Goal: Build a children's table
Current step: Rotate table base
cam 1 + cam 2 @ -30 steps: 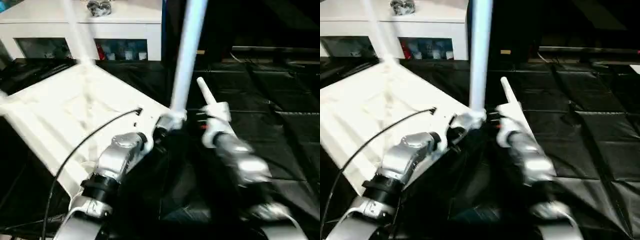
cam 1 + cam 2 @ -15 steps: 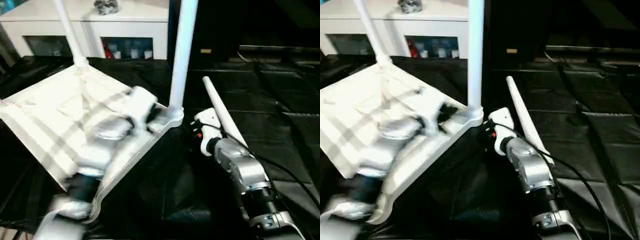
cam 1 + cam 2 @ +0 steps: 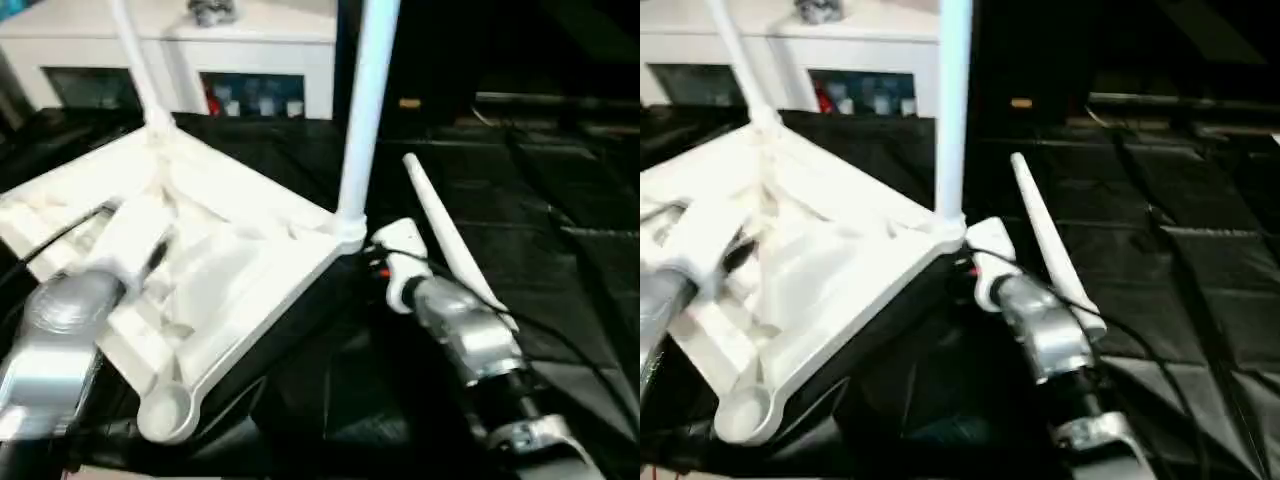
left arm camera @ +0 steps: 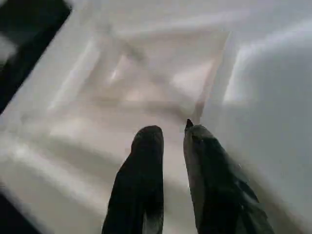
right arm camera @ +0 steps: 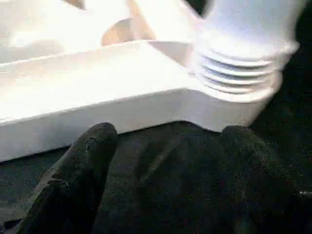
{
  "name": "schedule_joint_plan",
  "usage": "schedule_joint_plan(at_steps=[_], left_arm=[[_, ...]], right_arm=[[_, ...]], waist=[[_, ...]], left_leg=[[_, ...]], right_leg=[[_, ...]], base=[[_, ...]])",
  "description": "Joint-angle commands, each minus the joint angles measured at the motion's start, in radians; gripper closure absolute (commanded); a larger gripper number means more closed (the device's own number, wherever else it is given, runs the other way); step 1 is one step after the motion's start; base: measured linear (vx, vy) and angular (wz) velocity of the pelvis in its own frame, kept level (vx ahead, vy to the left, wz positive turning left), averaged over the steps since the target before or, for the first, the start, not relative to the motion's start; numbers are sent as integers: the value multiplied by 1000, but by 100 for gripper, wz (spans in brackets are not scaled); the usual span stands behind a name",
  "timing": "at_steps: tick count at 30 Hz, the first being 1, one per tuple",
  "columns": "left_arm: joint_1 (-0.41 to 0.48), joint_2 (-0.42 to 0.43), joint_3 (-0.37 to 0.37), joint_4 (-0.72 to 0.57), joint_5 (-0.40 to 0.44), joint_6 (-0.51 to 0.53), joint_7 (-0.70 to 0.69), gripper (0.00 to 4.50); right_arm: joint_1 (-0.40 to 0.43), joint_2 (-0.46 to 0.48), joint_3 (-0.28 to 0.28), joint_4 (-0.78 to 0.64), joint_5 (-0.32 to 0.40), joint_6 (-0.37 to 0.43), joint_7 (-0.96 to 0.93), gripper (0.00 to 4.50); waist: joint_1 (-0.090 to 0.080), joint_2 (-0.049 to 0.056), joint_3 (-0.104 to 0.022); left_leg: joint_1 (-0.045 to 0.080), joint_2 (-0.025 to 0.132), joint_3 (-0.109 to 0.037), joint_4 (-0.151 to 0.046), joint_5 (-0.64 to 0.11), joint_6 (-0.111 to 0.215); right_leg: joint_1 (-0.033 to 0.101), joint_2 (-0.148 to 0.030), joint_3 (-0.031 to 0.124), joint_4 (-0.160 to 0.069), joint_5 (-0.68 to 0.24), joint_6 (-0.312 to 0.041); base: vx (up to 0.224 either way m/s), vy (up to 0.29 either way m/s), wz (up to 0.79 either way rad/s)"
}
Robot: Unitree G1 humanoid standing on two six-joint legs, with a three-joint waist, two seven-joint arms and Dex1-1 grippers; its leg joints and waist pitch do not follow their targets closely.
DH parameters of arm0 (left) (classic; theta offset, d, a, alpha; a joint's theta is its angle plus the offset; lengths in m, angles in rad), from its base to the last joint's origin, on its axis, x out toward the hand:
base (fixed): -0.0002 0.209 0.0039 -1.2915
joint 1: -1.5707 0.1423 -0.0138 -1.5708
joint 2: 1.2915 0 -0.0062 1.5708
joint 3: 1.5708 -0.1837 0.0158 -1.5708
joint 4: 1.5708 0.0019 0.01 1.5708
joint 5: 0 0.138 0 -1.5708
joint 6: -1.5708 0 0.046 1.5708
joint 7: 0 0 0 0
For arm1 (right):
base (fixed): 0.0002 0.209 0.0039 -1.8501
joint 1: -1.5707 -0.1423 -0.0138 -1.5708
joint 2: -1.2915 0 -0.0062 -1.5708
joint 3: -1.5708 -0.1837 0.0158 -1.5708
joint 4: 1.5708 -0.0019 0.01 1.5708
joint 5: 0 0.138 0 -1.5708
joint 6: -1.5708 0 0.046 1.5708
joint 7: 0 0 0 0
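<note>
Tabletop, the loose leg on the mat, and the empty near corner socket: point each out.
tabletop (image 3: 235,255), left eye view, ribbed underside near the middle.
loose leg (image 3: 440,232), left eye view, mid-length of the tube.
empty corner socket (image 3: 166,411), left eye view, round cup at the near corner.

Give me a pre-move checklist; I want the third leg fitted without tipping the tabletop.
1. Tabletop lies underside up: ok.
2. Two legs stand in corner sockets, the far leg and the near leg: ok.
3. Near corner socket is free: ok.
4. Loose leg lies on the black mat beside the right arm: ok.
5. Right pincer is open, below the tabletop edge: ok.
6. Left pincer over the ribs, holding nothing: ok.
</note>
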Motion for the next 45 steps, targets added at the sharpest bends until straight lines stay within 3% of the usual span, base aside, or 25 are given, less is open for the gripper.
schedule_joint_plan(at_steps=[1,5,7,8,12,17,20,22,24,26,30,32,34,35,36,38,39,40,41,42,43,45], left_arm=[[17,45,-7,-26,41,38,9,359],[35,78,-44,-11,39,77,-29,359],[46,87,-54,-17,38,103,-42,386],[52,89,-55,-27,39,120,-48,395],[79,109,-69,-48,12,170,-70,432],[98,141,-90,-52,-16,211,-118,449],[109,143,-99,-57,-38,197,-149,450],[116,134,-117,-74,-87,181,-200,450],[114,137,-154,-95,-160,190,-279,450],[109,136,-167,-102,-182,209,-301,450],[56,100,-210,-73,-220,179,-344,450],[34,85,-226,-57,-233,161,-361,450],[-14,59,-256,-14,-236,123,-364,450],[-35,50,-268,4,-238,113,-360,450],[-61,35,-279,27,-237,102,-352,450],[-88,16,-291,52,-236,91,-346,450],[-132,-22,-306,98,-226,67,-327,450],[-158,-48,-315,132,-218,51,-315,450],[-175,-64,-320,155,-213,40,-307,450],[-190,-82,-326,181,-206,23,-296,450],[-201,-95,-330,199,-203,10,-288,450],[-217,-133,-345,231,-208,-4,-282,450]], right_arm=[[-13,-5,-1,14,-7,-1,4,62],[-17,0,2,25,-3,-2,12,62],[-19,3,2,30,2,1,22,62],[-20,4,2,33,5,3,27,92],[-37,15,-7,68,16,-1,22,111],[-76,34,-8,139,10,-35,22,144],[-93,42,-11,165,11,-46,23,188],[-107,47,-10,184,11,-54,24,208],[-121,50,-10,203,11,-63,25,229],[-126,51,-10,210,11,-66,27,241],[-137,52,-13,231,11,-80,31,273],[-136,49,-14,230,11,-81,33,298],[-133,43,-17,227,12,-82,37,315],[-132,41,-18,226,12,-82,37,321],[-129,38,-19,222,14,-81,38,330],[-125,34,-21,215,15,-79,38,346],[-114,28,-23,198,16,-74,38,357],[-105,23,-25,182,17,-68,37,368],[-100,20,-26,171,17,-65,36,368],[-92,16,-28,156,19,-59,35,374],[-87,12,-31,144,21,-54,34,382],[-60,-6,-46,79,21,-28,13,402]], waist=[[-3,10,-58],[1,12,-58],[1,11,-58],[1,11,-58],[-1,21,-61],[-4,17,-61],[-4,17,-62],[-1,12,-62],[2,13,-63],[2,10,-61],[1,12,-59],[5,14,-60],[4,22,-61],[3,19,-62],[3,27,-63],[2,23,-64],[0,27,-65],[2,34,-67],[0,28,-65],[2,24,-69],[2,26,-70],[2,24,-72]], left_leg=[[16,22,-5,-77,-237,3],[19,21,-8,-77,-254,-4],[17,21,-9,-79,-257,-8],[15,21,-10,-79,-255,-8],[15,19,-11,-77,-250,-10],[15,20,-11,-76,-252,-10],[13,20,-11,-76,-237,-6],[15,21,-9,-76,-234,-7],[15,21,-10,-76,-227,-9],[16,21,-8,-76,-229,-10],[17,19,-7,-76,-248,-14],[24,18,-4,-74,-251,-17],[23,18,-6,-75,-262,-26],[22,18,-7,-75,-259,-26],[19,17,-10,-76,-257,-30],[21,16,-8,-73,-264,-31],[12,16,-11,-75,-245,-30],[20,15,-9,-70,-244,-29],[21,14,-5,-69,-245,-25],[15,15,-9,-69,-224,-23],[9,14,-9,-68,-193,-16],[9,14,-8,-65,-173,-7]], right_leg=[[41,-53,54,-75,-242,-178],[38,-55,56,-77,-268,-163],[40,-57,56,-77,-270,-162],[41,-57,56,-76,-267,-163],[43,-55,55,-73,-228,-176],[43,-56,55,-71,-216,-193],[45,-56,55,-67,-201,-201],[44,-57,55,-68,-197,-205],[45,-59,56,-64,-191,-210],[44,-58,57,-64,-195,-209],[43,-58,58,-71,-247,-186],[38,-57,59,-74,-251,-185],[41,-54,57,-73,-242,-181],[42,-55,58,-72,-233,-183],[46,-55,57,-69,-225,-183],[47,-54,56,-72,-223,-182],[55,-57,56,-67,-207,-187],[48,-55,56,-70,-201,-186],[47,-52,56,-75,-198,-185],[57,-56,56,-68,-178,-191],[61,-56,56,-66,-152,-188],[62,-57,56,-65,-133,-193]], base=[[0,0,0],[0,0,0],[0,0,0],[0,0,0],[0,0,0],[0,0,0],[0,0,0],[0,0,0],[0,0,0],[0,0,0],[0,0,0],[0,0,0],[0,0,0],[0,0,0],[0,0,0],[0,0,0],[0,0,0],[0,0,0],[0,0,0],[0,0,0],[0,0,0],[0,0,0]])
